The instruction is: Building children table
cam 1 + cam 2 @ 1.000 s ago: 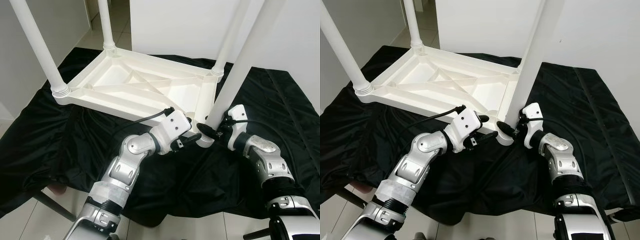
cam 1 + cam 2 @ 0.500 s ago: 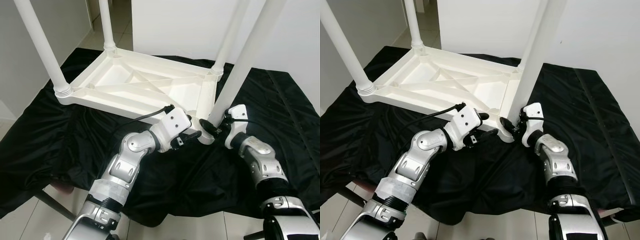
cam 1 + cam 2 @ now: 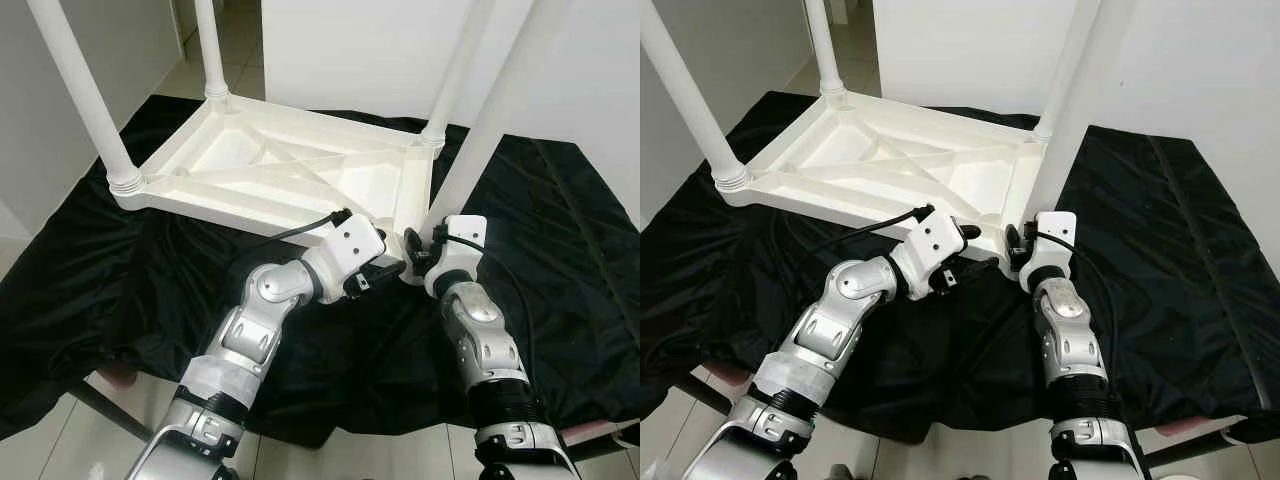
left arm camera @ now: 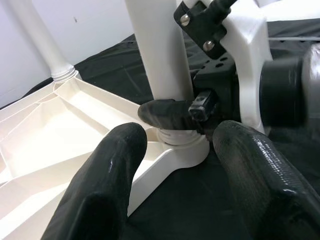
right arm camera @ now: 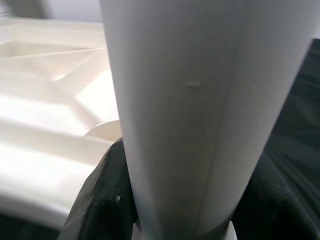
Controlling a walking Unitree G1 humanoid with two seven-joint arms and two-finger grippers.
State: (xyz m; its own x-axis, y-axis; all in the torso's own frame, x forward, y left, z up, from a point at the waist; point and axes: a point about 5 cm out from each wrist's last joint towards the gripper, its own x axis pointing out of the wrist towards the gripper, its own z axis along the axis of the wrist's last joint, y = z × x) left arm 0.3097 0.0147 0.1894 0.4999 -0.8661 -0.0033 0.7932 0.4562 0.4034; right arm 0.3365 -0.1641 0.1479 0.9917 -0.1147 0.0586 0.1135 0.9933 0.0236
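Since 1 s ago — right gripper (image 3: 418, 250) nearer leg (image 3: 490, 110).

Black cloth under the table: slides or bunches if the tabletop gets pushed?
Probably bunches: the black cloth is already wrinkled and hangs loose over the edge, so it looks floppy. Its sheen suggests a slick fabric, so the upturned white tabletop may slide on it.

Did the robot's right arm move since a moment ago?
Yes. The right gripper stays at the base of the near table leg, but its forearm has swung left, toward the left gripper, and now points straight up at the leg.
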